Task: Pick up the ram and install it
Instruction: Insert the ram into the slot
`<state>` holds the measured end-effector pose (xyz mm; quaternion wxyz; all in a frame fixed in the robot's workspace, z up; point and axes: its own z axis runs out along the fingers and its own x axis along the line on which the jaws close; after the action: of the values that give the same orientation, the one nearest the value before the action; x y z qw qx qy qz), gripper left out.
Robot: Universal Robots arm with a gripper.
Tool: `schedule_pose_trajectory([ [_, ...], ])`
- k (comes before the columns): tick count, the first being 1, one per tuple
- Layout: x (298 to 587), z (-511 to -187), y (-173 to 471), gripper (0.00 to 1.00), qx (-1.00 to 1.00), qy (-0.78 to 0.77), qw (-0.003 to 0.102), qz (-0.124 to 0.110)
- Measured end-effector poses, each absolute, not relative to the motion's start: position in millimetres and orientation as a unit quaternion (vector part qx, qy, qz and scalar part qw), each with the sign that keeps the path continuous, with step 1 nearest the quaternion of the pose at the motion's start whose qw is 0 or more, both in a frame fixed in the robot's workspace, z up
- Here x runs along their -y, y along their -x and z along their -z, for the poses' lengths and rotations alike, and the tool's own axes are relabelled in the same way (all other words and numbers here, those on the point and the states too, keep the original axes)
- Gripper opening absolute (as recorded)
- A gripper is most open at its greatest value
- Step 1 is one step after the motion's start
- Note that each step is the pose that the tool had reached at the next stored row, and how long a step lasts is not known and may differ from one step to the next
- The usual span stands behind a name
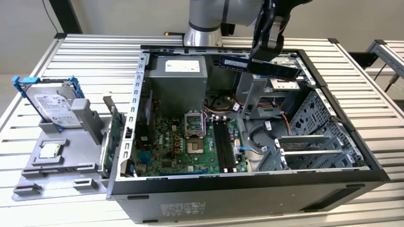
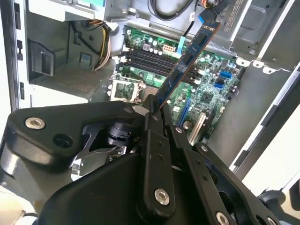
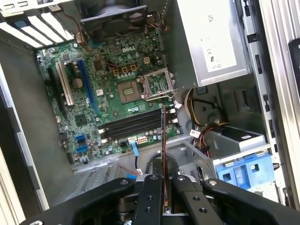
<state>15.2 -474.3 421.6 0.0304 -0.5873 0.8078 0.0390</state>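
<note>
My gripper [image 1: 263, 56] is shut on the ram [image 1: 260, 66], a long dark stick with a pale label. It hangs in the air over the far end of the open computer case [image 1: 252, 182], roughly level and slightly tilted. In the second wrist view the ram [image 2: 190, 56] sticks out from the closed fingers [image 2: 151, 123] toward the green motherboard [image 2: 206, 89]. In the first wrist view I see the ram [image 3: 163, 136] edge-on, running from the gripper [image 3: 162, 180] above the black memory slots [image 3: 133, 124]. Those slots [image 1: 222, 137] lie well below the stick.
A grey power supply [image 1: 180, 73] and a drive cage [image 1: 265, 90] flank the gripper inside the case. The open processor socket [image 1: 194, 127] sits beside the slots. At the exterior view's left, a grey tray [image 1: 57, 165] carries a hard drive [image 1: 54, 106], a silver chip [image 1: 49, 150] and an upright green card [image 1: 113, 142].
</note>
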Motion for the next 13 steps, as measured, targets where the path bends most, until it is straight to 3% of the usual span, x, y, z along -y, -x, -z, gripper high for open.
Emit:
schedule_pose_trajectory([
  [13,474.3,-421.6,-15.2,0.00,-0.833,0.550,0.032,-0.038],
])
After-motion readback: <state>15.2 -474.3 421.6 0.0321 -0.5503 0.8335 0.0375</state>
